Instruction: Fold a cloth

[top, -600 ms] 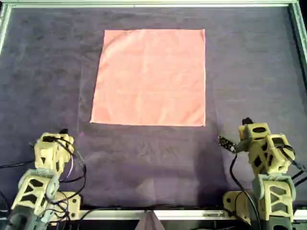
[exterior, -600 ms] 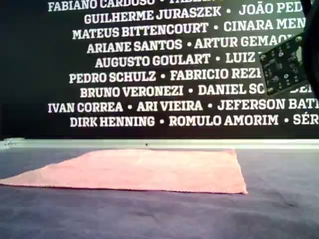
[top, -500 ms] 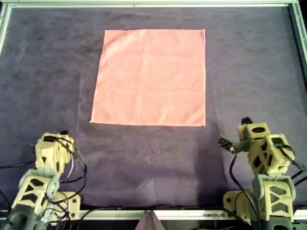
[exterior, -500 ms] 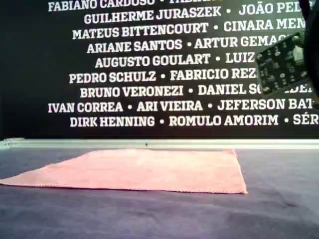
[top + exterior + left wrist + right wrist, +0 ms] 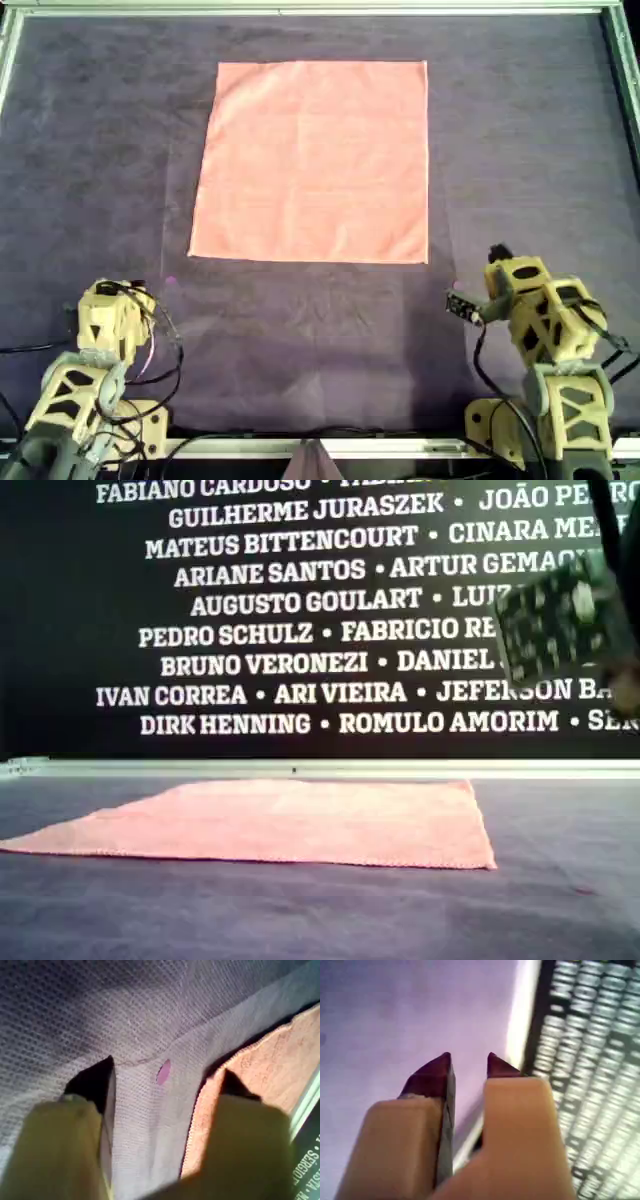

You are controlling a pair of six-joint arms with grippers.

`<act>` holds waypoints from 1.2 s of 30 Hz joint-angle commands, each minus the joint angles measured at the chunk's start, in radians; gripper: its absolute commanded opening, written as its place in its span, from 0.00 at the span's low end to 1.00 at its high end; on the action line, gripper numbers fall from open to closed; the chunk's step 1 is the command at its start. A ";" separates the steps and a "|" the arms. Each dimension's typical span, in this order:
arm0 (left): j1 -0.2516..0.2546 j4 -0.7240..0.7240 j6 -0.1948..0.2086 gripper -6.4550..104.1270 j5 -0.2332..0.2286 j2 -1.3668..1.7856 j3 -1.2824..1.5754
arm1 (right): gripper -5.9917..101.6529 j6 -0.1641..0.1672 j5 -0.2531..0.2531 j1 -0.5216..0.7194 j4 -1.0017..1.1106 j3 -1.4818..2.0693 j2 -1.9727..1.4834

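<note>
Overhead view: cloth (image 5: 315, 160) spread flat and unfolded on the purple mat (image 5: 90, 150), four edges all in sight, faint creases across it. Well ahead of both claws, touched by neither.

Left gripper (image 5: 165, 1072) low over the mat at the overhead view's lower left, jaws wide apart, nothing between them. Small pink dot (image 5: 163, 1071) on the mat just ahead, between the two fingertips; hemmed near edge of the cloth a little beyond, off toward one finger.

Right gripper (image 5: 467, 1062) at the overhead view's lower right, level with the cloth's near corner and off to its side. Fingertips only a narrow gap apart, holding nothing, bare mat beneath, pale frame rail (image 5: 520, 1015) and white-lettered dark wall (image 5: 590, 1035) beyond.

Blurred dark circuit board (image 5: 550, 625) at the exterior view's right, above the cloth's near corner.
</note>
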State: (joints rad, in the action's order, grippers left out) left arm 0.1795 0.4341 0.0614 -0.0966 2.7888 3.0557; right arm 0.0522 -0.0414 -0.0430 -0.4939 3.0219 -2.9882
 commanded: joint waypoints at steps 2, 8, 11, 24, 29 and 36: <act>0.023 0.000 0.005 0.46 0.002 0.011 -0.046 | 0.33 0.003 -0.003 -0.002 0.052 0.014 0.037; 0.023 -0.003 0.008 0.34 0.003 0.023 -0.060 | 0.33 0.002 -0.005 -0.002 0.072 -0.002 0.031; 0.026 -0.014 0.009 0.34 0.006 0.023 -0.061 | 0.33 0.003 -0.008 -0.025 0.072 -0.009 0.034; 0.198 -0.011 0.011 0.58 0.109 -0.028 -0.241 | 0.33 0.005 -0.006 -0.258 0.075 -0.143 0.330; 0.198 -0.017 0.011 0.59 0.114 -0.291 -0.290 | 0.35 -0.011 -0.064 -0.259 0.075 -0.342 0.604; 0.190 -0.020 0.011 0.60 0.112 -0.687 -0.558 | 0.49 -0.012 -0.176 -0.255 0.075 -0.548 0.965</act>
State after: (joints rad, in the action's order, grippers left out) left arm 0.3543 0.4341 0.0675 0.0138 2.1936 2.6369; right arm 0.0430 -0.1979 -0.2961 -0.4663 2.5940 -2.1261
